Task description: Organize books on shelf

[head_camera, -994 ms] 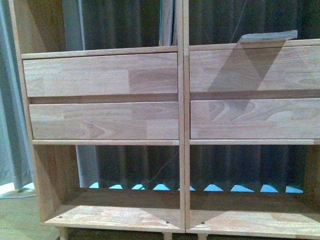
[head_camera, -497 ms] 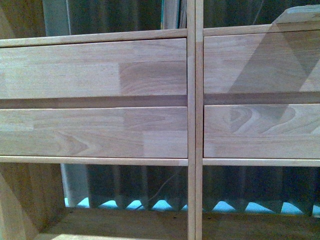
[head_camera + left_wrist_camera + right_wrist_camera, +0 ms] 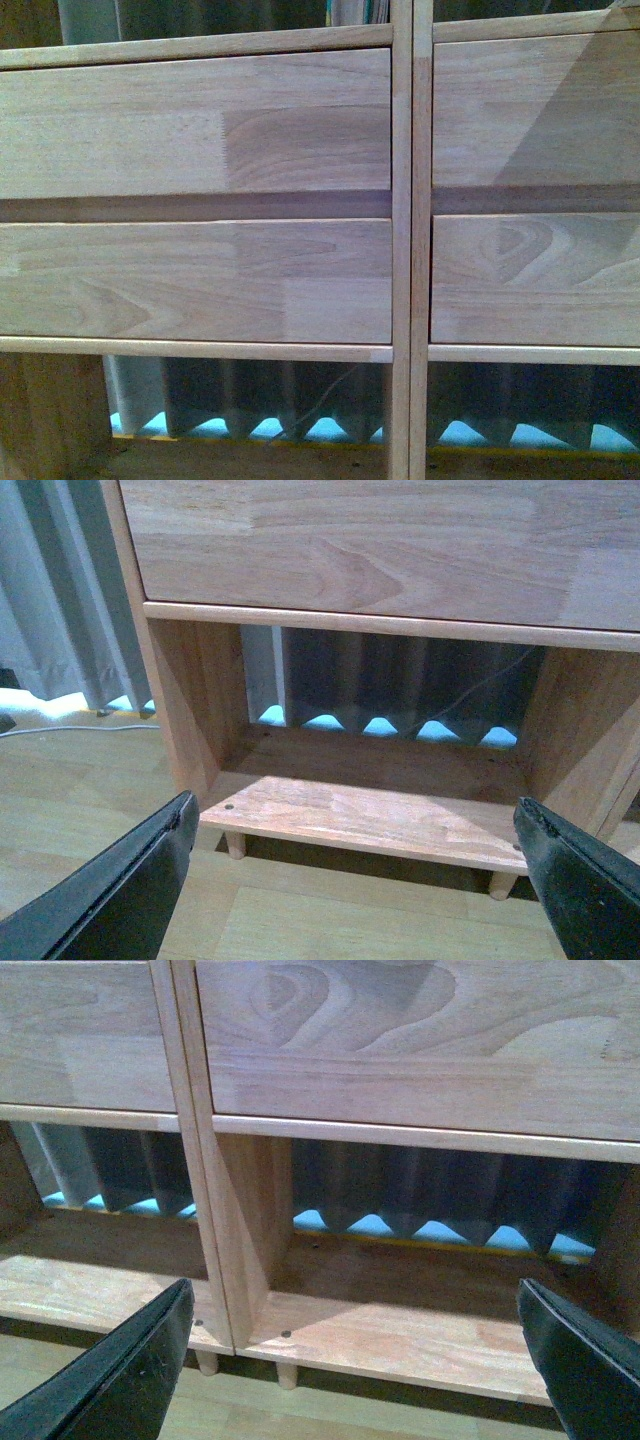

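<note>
The light wooden shelf [image 3: 200, 130] fills the front view, with its four drawer fronts and central divider [image 3: 412, 240] very close. A sliver of upright books [image 3: 358, 10] shows at the top edge, just left of the divider; their covers cannot be made out. Neither arm shows in the front view. My left gripper [image 3: 352, 810] stands open and empty low over the floor, facing the shelf's lower left compartment [image 3: 380, 815]. My right gripper [image 3: 353, 1295] is also open and empty, facing the lower right compartment [image 3: 400, 1335] beside the divider [image 3: 200, 1160].
A dark pleated curtain [image 3: 280, 395] hangs behind the open lower compartments. The shelf stands on short legs [image 3: 236, 844] above a pale wood floor [image 3: 90, 790]. A cable [image 3: 60, 730] lies on the floor left of the shelf.
The shelf has grown larger in the front view and its divider has slid right. The bottom board's front edge and nearly all of the tilted book at the upper right have left the picture.
</note>
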`<state>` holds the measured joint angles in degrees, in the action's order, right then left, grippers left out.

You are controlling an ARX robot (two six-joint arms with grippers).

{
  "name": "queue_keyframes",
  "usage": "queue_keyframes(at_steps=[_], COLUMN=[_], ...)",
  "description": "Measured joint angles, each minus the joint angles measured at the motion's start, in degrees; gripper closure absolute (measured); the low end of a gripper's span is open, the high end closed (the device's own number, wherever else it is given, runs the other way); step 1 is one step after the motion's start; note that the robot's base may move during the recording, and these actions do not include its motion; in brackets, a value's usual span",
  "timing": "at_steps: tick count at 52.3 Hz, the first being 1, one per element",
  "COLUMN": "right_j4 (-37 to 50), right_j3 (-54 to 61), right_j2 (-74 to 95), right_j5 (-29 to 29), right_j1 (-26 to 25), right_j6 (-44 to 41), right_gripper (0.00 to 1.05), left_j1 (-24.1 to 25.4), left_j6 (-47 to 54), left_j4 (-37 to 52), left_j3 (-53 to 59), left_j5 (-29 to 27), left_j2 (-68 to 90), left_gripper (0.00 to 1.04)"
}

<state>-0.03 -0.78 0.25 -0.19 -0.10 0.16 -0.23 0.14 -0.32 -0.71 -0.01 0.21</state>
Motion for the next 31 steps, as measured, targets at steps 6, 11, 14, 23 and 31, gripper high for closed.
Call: queue_keyframes(at_steps=[6,11,14,23,31], right_j4=[0.0,0.0,0.0,0.0,0.0], right_j3=[0.0,0.0,0.0,0.0,0.0], right_j2=[0.0,0.0,0.0,0.0,0.0], right_j5=[0.0,0.0,0.0,0.0,0.0], right_j1=[0.0,0.0,0.0,0.0,0.0], right_j6=[0.0,0.0,0.0,0.0,0.0], right_gripper=[0.07,0.07,0.07,0.07,0.07], left_j1=[0.0,0.0,0.0,0.0,0.0], left_j6=[0.0,0.0,0.0,0.0,0.0], left_j4=[0.0,0.0,0.0,0.0,0.0], left_j3=[0.0,0.0,0.0,0.0,0.0], left_j5=[0.0,0.0,0.0,0.0,0.0], left_j2=[0.0,0.0,0.0,0.0,0.0], left_gripper=[0.07,0.07,0.07,0.07,0.07])
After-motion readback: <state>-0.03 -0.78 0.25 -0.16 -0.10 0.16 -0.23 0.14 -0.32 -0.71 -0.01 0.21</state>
